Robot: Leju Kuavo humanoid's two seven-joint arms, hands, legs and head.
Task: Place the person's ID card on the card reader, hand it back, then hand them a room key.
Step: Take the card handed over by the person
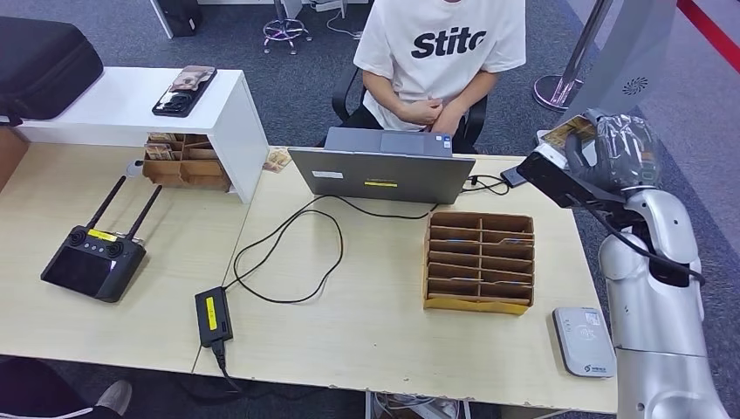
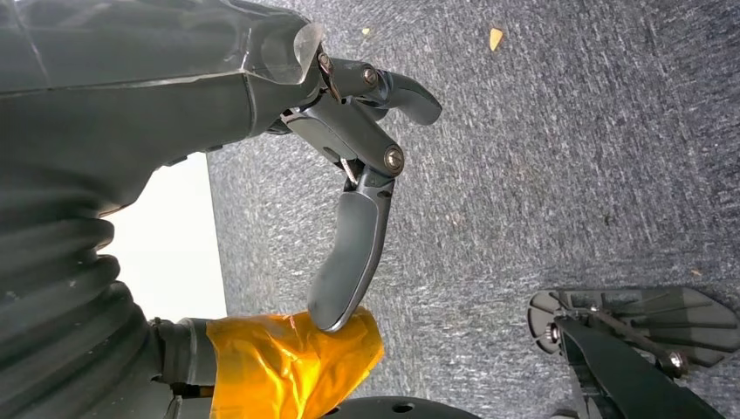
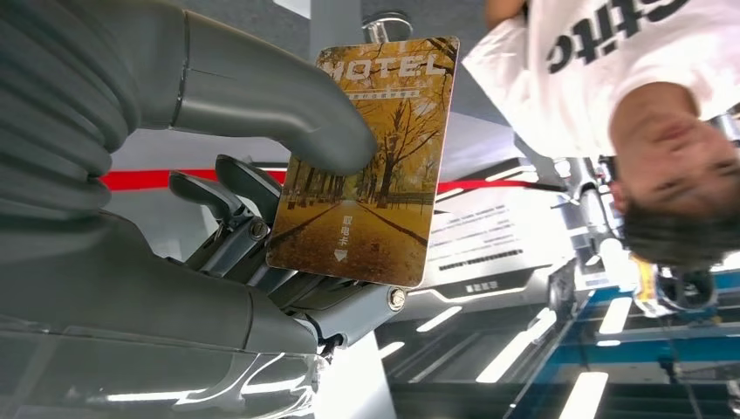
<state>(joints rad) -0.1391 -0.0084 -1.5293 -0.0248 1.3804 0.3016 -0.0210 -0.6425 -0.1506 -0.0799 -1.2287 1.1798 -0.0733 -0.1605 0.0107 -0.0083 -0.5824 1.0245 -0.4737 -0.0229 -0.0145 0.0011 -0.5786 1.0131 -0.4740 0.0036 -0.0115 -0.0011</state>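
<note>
Nearest, at the table's right front corner: flat grey card reader (image 1: 584, 340), nothing on it. Behind it a brown cardboard slotted card box (image 1: 479, 260). Right hand (image 3: 262, 218) is raised beyond the table's right edge, thumb pinching a yellow autumn-tree "HOTEL" room key card (image 3: 366, 166) against its fingers. Left hand (image 2: 353, 166) hangs over grey carpet, fingers loosely apart, holding nothing. Farthest: person in white T-shirt (image 1: 445, 44) seated behind a grey laptop (image 1: 384, 170).

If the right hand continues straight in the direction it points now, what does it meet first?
The right hand, holding the hotel key card, points toward the seated person. The way looks free up to the person's body, though depth is hard to judge. The person's hands are folded, not reaching.
</note>
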